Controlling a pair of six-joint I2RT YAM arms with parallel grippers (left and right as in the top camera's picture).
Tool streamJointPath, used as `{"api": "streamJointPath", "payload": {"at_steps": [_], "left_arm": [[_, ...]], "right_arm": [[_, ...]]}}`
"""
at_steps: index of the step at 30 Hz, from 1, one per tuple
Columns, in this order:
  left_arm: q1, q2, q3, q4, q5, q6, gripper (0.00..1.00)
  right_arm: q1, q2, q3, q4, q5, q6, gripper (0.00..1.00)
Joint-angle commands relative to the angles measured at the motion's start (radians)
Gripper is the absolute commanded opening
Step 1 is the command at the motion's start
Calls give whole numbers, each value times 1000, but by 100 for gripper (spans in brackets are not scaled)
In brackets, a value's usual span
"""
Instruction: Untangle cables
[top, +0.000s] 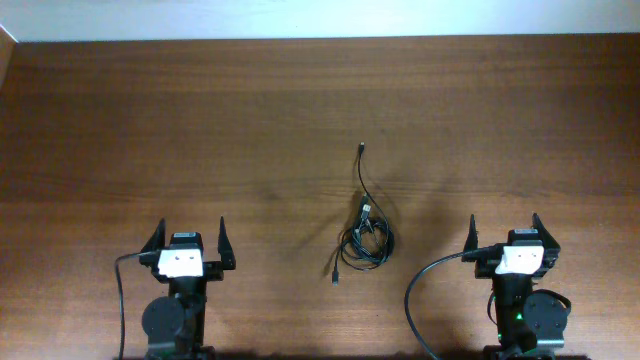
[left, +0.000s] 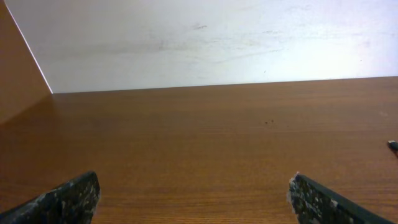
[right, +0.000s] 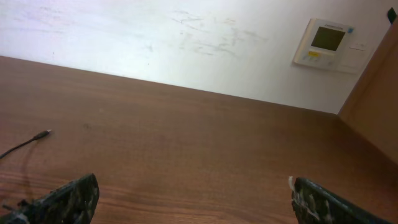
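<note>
a brown wooden counter (top: 200, 120) fills nearly the whole overhead view, with a pale wall (left: 217, 37) along its far edge. the two arms sit at the near edge, well apart: the left arm (top: 178, 315) at the near left and the right arm (top: 520, 318) at the near right. each has a white block just behind its fingers. a thick black cord (top: 408, 298) loops out to the left of the right arm, and a second thick cord (top: 120, 300) curves down beside the left arm.

the left hand (top: 191, 230) stands wide open, its two dark fingers spread with only bare wood between them. it holds nothing and touches nothing. the right hand (top: 503, 222) is spread just as wide and is likewise empty. both point toward the far wall.

on the wall at the far right, seen from the right wrist, hangs a small white panel (right: 326, 42) with a greyish screen.

the cables (top: 366, 242) lie on the counter between the two arms, nearer the right one but well apart from both hands. they form a small black knot of overlapping loops. one thin strand runs from the knot toward the far side and ends in a small dark plug (top: 359, 150). a short end (top: 337, 276) trails off to the near left of the knot. a light metallic plug (top: 366, 211) lies at the far side of the knot, touching the loops.
</note>
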Motion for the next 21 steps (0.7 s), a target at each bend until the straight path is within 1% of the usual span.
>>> {"api": "streamJointPath", "payload": {"at_steps": [1,21], "left_arm": [[5,-4,-5,-2,-7,16,99],[5,-4,-5,-2,-7,16,99]], "right_arm": [[33,-6,-5,-10,-6,4,98],[45,8,-5,-10,-6,4,98]]}}
